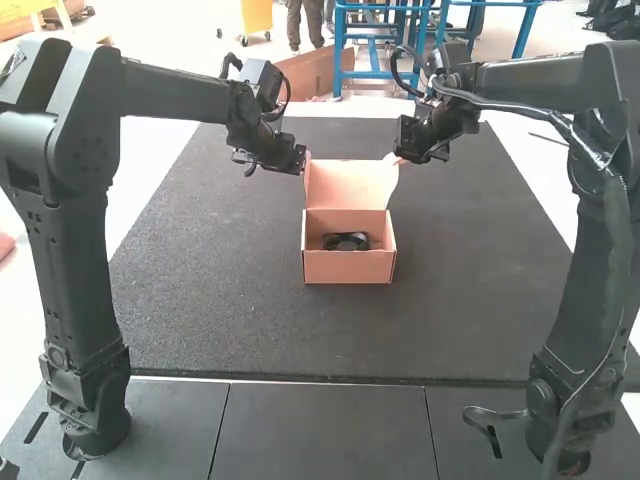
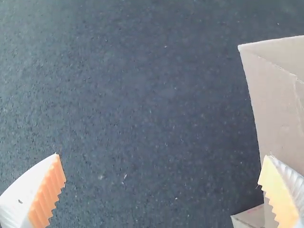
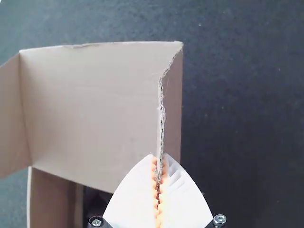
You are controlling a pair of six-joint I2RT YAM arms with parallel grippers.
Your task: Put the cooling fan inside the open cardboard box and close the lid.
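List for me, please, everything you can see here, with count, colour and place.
box: one, brown cardboard, middle of the mat, open.
lid: one, brown, standing upright at the box's far side.
fan: one, black, inside the box.
mat: one, dark grey, under the box.
left arm: one, black, jaws open at the lid's left edge.
right arm: one, black, jaws shut on the lid's right flap.
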